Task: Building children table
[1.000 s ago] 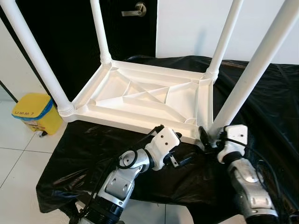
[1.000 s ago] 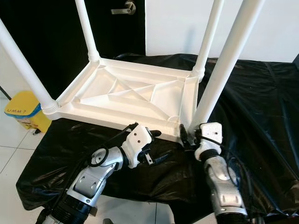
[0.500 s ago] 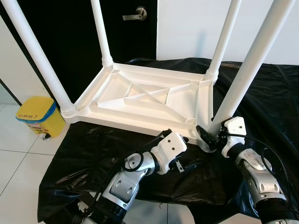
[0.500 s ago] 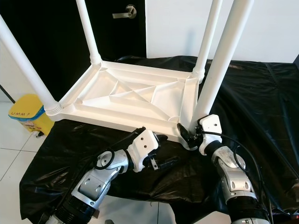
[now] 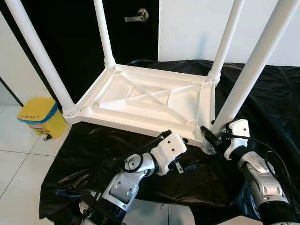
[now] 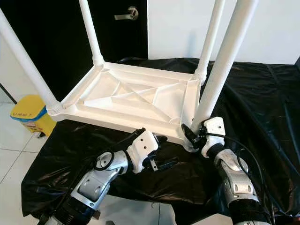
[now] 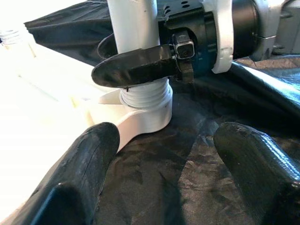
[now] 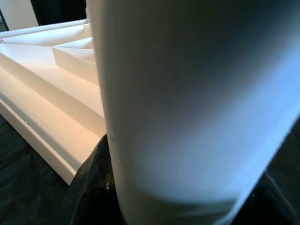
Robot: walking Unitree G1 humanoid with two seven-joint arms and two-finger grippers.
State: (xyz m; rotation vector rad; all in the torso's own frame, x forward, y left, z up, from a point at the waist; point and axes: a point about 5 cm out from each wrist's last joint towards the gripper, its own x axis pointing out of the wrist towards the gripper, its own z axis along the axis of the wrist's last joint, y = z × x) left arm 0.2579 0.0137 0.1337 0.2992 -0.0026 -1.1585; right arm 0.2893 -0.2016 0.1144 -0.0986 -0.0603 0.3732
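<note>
Currently: right gripper (image 5: 212, 137) clamped on table leg (image 5: 248, 79) above socket; left gripper (image 7: 164, 154) spread, idle alongside. Next, likely: seat leg fully.

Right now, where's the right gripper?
In the left eye view the right gripper is at the lower right, clamped around the base of the near-right table leg, just above its socket on the upturned white tabletop.

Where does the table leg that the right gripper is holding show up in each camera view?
Left eye: leg, right side, rising from near corner.
Right eye: right of centre.
Left wrist: top centre, right gripper around it.
Right wrist: close up.
Shared landmark: threaded socket.
</note>
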